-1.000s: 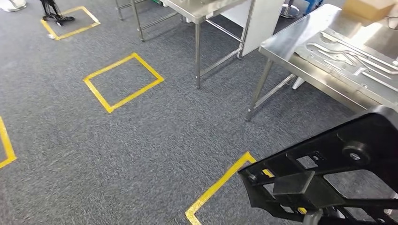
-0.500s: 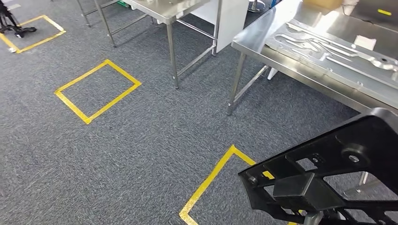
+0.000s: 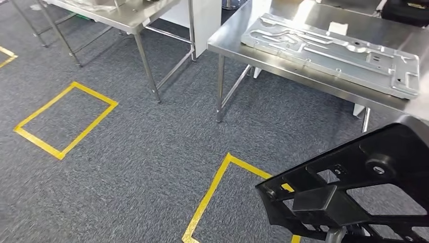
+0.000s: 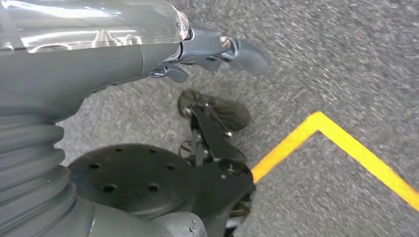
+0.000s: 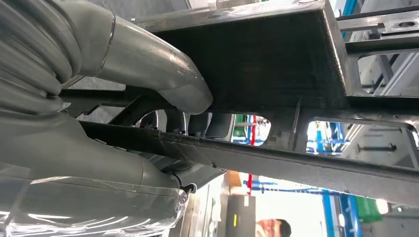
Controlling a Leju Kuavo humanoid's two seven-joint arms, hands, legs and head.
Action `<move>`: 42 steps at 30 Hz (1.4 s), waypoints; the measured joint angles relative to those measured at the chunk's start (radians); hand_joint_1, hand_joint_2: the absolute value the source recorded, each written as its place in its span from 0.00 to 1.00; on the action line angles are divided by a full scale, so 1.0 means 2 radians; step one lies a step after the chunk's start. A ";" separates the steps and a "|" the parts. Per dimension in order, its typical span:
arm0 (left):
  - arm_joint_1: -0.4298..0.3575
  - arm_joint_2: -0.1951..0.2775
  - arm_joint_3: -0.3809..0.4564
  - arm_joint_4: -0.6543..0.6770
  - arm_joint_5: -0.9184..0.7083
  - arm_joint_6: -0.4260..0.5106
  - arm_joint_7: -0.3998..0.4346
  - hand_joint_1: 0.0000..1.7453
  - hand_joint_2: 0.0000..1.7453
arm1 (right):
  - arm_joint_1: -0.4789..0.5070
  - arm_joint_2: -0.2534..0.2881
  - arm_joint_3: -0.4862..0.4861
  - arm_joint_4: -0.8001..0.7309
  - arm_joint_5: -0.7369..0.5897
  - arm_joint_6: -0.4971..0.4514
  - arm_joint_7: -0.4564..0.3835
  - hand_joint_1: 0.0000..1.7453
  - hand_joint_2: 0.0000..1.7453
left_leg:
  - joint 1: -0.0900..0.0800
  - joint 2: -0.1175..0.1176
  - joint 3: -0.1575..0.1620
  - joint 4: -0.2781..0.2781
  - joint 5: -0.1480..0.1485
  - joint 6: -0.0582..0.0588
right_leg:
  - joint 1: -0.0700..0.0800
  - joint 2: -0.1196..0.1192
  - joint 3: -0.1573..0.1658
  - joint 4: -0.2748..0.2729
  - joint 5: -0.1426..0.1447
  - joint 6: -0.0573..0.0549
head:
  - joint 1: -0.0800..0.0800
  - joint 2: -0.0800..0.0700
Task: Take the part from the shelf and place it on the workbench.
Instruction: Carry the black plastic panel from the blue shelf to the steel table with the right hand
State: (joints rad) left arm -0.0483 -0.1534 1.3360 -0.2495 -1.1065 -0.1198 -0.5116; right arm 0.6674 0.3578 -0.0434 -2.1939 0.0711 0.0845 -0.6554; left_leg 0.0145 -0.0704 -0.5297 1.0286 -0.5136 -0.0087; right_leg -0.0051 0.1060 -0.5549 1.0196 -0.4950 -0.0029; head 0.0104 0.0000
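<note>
Part: black plastic frame part [image 3: 364, 187] carried above the carpet, near the steel workbench [image 3: 324, 76].
Right hand [image 5: 148, 98]: grasping the part's bar.
Left hand [image 4: 212, 49]: hangs empty, fingers apart.

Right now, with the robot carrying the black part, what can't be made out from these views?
- Black part: head view, cut off by the picture's edges.
- Right hand: right wrist view, its fingers mostly hidden behind the part's bars.
- Left hand: left wrist view, blurred; finger positions unclear.
- Workbench: head view, far side cut off.
</note>
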 joint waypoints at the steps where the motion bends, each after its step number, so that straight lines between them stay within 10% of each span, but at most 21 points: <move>1: 0.000 0.000 0.000 0.000 0.000 0.000 0.000 0.00 1.00 | 0.000 0.000 0.000 0.000 0.000 0.000 0.000 1.00 1.00 | -0.001 0.004 0.001 -0.002 0.000 0.003 | 0.000 0.005 -0.002 0.000 0.001 0.003 | 0.000 0.000; 4: -0.002 0.000 0.001 0.000 -0.001 0.000 0.000 0.00 1.00 | 0.001 0.000 0.000 0.000 0.001 0.001 0.000 1.00 1.00 | 0.001 0.020 0.004 -0.009 0.005 0.013 | 0.000 -0.010 -0.010 0.014 -0.008 0.011 | 0.002 0.000; 6: -0.001 0.000 0.001 0.000 -0.001 -0.001 0.000 0.00 1.00 | 0.000 0.000 0.000 0.000 0.001 0.001 0.000 1.00 1.00 | 0.001 0.033 0.005 -0.012 0.006 0.018 | 0.000 -0.039 -0.034 0.064 -0.037 0.016 | 0.005 0.000; 9: 0.000 0.000 0.002 0.000 -0.002 -0.001 0.000 0.00 1.00 | 0.000 0.000 0.000 0.000 0.001 0.001 0.000 1.00 1.00 | 0.000 0.053 0.005 -0.012 0.004 0.018 | -0.003 -0.050 -0.070 0.134 -0.061 0.020 | 0.005 0.000; 13: -0.001 0.000 0.002 0.000 -0.002 -0.001 -0.001 0.00 1.00 | -0.001 0.000 0.000 0.000 0.002 0.001 0.000 1.00 1.00 | -0.002 0.075 0.013 -0.012 -0.002 0.013 | 0.000 -0.076 -0.017 0.030 -0.004 0.013 | 0.005 0.000; 17: -0.004 0.000 0.002 0.000 -0.003 -0.001 -0.002 0.00 1.00 | -0.002 0.000 0.000 -0.001 0.004 0.006 0.001 1.00 1.00 | -0.004 0.091 0.020 -0.014 -0.008 0.003 | 0.005 -0.078 -0.001 -0.004 0.002 0.002 | 0.005 0.000; 20: -0.005 0.000 0.002 0.000 -0.005 -0.002 -0.003 0.00 1.00 | -0.003 0.000 0.000 -0.002 0.005 0.009 0.002 1.00 1.00 | -0.003 0.065 0.012 0.015 -0.030 -0.004 | 0.000 -0.063 0.002 -0.012 0.007 -0.006 | 0.002 0.000; 24: -0.003 0.000 0.002 0.000 -0.008 -0.004 -0.003 0.00 1.00 | -0.005 0.000 0.000 -0.003 0.005 0.012 0.003 1.00 1.00 | -0.001 0.039 -0.045 0.125 -0.072 -0.006 | 0.000 -0.040 0.003 -0.011 0.006 -0.010 | 0.001 0.000; 28: -0.002 0.001 0.002 0.000 -0.008 -0.007 -0.003 0.00 1.00 | -0.006 0.000 0.000 -0.003 0.010 0.004 0.007 1.00 1.00 | -0.001 0.020 -0.018 0.038 -0.007 -0.002 | 0.001 -0.014 0.005 -0.005 0.001 -0.007 | 0.001 0.000; 32: -0.004 0.002 0.003 0.000 -0.009 -0.010 -0.003 0.00 1.00 | -0.006 0.000 0.001 -0.003 0.020 -0.019 0.014 1.00 1.00 | -0.002 0.007 -0.005 -0.002 0.005 0.007 | -0.001 0.001 0.000 -0.002 0.000 0.005 | 0.001 0.000; 35: -0.005 0.002 0.003 0.000 -0.009 -0.010 -0.004 0.00 1.00 | -0.006 0.000 0.002 -0.004 0.022 -0.022 0.015 1.00 1.00 | 0.001 0.016 0.000 -0.011 0.011 0.017 | 0.000 -0.019 -0.010 0.020 -0.015 0.012 | 0.002 0.000; 39: -0.001 0.002 0.003 0.000 -0.011 -0.010 -0.004 0.00 1.00 | -0.008 0.000 0.004 -0.006 0.032 -0.031 0.016 1.00 1.00 | 0.001 0.028 0.001 -0.013 0.008 0.021 | -0.004 -0.048 -0.067 0.128 -0.062 0.019 | 0.004 0.000; 42: -0.001 0.002 0.003 0.000 -0.013 -0.010 -0.006 0.00 1.00 | -0.008 0.000 0.011 -0.007 0.050 -0.037 0.015 1.00 1.00 | 0.001 0.034 0.008 -0.013 0.000 0.017 | -0.007 -0.052 -0.048 0.086 -0.021 0.021 | 0.004 0.000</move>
State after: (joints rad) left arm -0.0506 -0.1492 1.3428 -0.2495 -1.1325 -0.1404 -0.5227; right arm 0.6507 0.3571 -0.0209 -2.2075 0.1701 0.0104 -0.6250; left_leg 0.0166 -0.0029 -0.5147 1.0029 -0.5127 0.0258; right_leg -0.0185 0.0019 -0.6516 1.1907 -0.5364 0.0381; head 0.0193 0.0000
